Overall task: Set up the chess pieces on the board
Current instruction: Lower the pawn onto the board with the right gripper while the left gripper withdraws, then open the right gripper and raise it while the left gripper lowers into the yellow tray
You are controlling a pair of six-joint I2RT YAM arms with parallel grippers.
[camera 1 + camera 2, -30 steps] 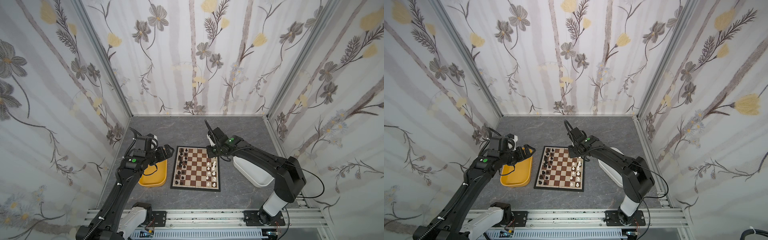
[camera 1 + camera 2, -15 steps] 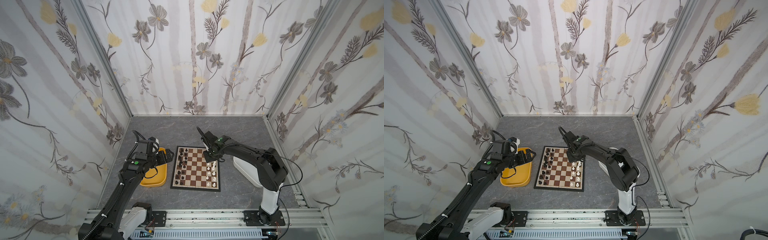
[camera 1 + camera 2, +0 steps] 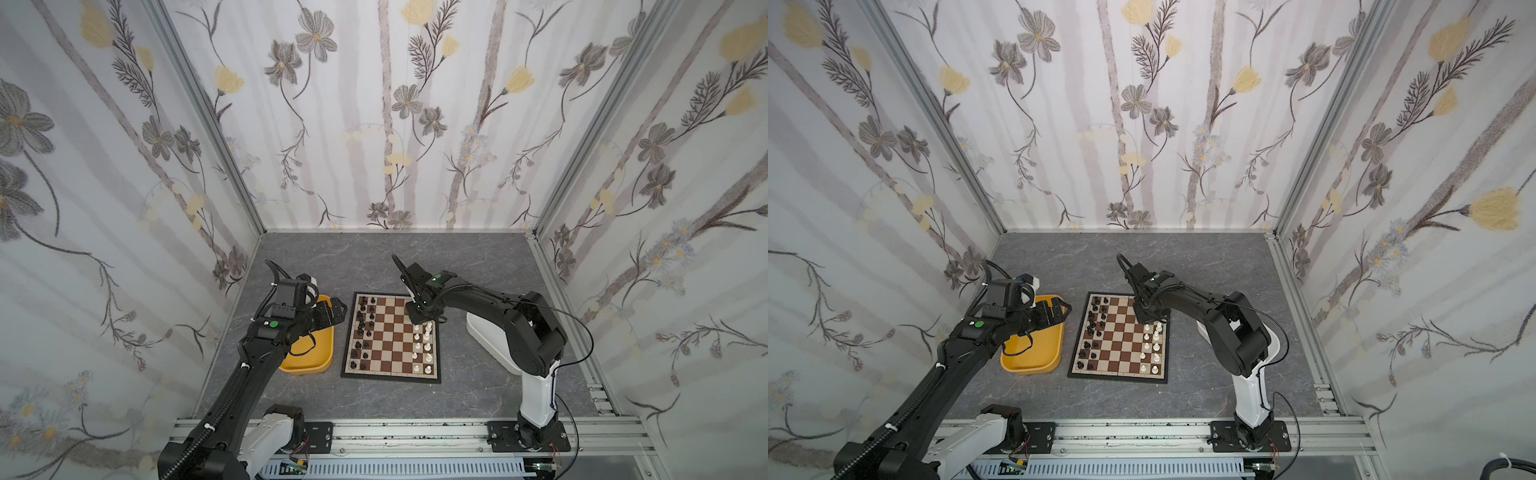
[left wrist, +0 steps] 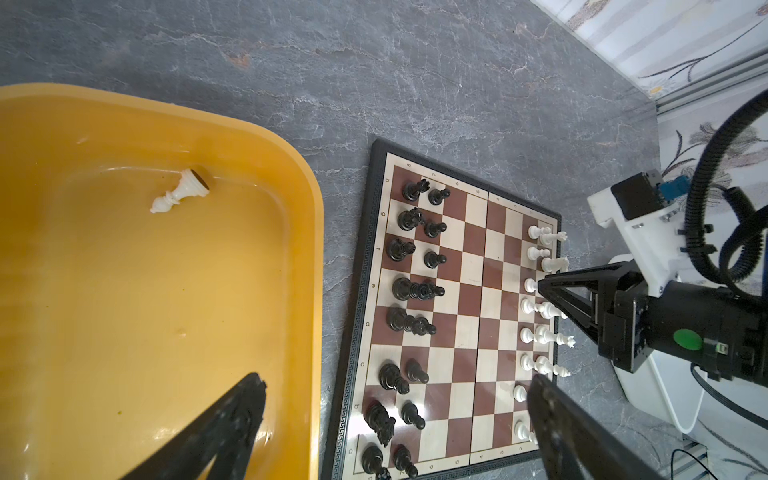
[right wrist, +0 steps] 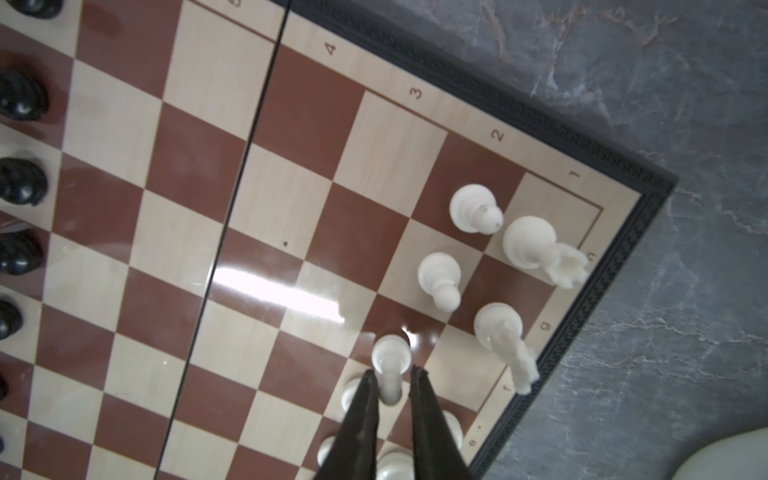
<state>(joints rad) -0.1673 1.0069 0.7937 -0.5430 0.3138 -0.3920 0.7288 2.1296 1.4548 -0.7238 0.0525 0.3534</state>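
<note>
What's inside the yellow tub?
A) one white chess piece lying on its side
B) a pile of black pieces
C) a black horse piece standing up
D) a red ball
A: the left wrist view shows a single white chess piece tipped over on the bottom of the yellow tub, and nothing else in the part that shows.

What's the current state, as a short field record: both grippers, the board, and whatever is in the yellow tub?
left gripper: open wide, empty, over the edge of the yellow tub beside the board
right gripper: jaws slightly apart around a white pawn standing on the board
board: black pieces along one side, white pieces along the opposite side
yellow tub: one white piece lying on its side
</note>
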